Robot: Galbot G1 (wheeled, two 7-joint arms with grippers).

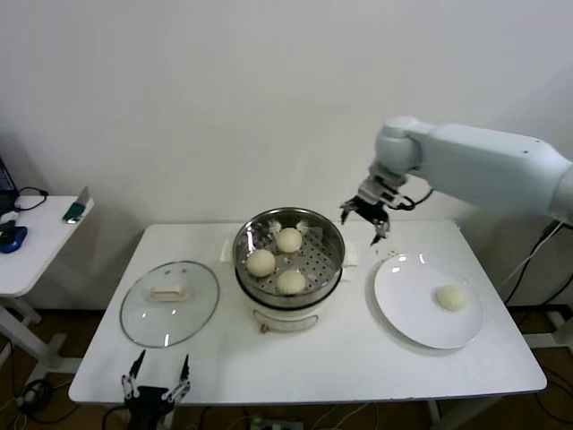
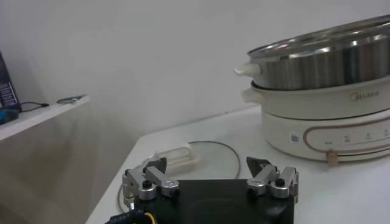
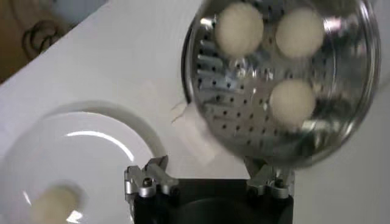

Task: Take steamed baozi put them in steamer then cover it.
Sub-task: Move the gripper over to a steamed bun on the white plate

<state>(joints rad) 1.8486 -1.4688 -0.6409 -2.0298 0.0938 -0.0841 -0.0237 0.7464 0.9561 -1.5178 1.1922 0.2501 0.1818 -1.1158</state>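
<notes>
Steamer (image 1: 288,269): round shiny steel pot on a white base, uncovered, sat below and to the left of the raised right gripper (image 1: 365,218), whose jaws stood apart and empty. Three cream-white baozi (image 1: 288,239) (image 1: 260,262) (image 1: 291,281) lay on its perforated tray. Fourth baozi (image 1: 450,298) rested on a white plate on the table's right side, below and right of that gripper. Glass cover (image 1: 169,302) with cream handle lay flat, just beyond the low left gripper (image 1: 156,383).
</notes>
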